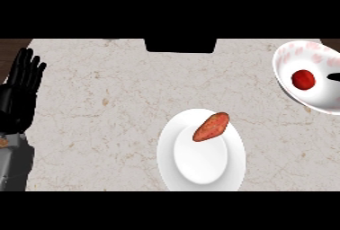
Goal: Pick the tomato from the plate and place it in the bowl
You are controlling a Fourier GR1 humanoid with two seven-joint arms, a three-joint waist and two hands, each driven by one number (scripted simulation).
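Tomato (303,79) is sitting inside the bowl (292,54) at the right edge of the head view, not on the plate. It is lying low in the bowl's white hollow, a little left of centre, red and round, touching nothing but the bowl.

Bowl is showing a white inside and a pink-speckled rim, and the right frame edge is cutting off part of it. A small dark shape (334,77) is poking in from the right edge just beside the tomato; cannot tell what it is.

Plate (199,166) is sitting near the middle of the counter, below and left of the bowl, well apart from it. It is white and is carrying one thing: a reddish-orange sweet potato (211,127), lying tilted on the plate's upper part, its upper end reaching the rim.

Counter (100,112) is pale stone with faint brown veining. A black block (181,45) is sitting at its far edge, top centre.

Left hand (20,85) is resting at the left edge, fingers straight and pointing up, spread slightly apart, holding nothing. Its grey forearm (13,166) is coming in from the lower left. It is well apart from plate and bowl.

Right hand is not showing clearly anywhere, so its fingers' state cannot be told.
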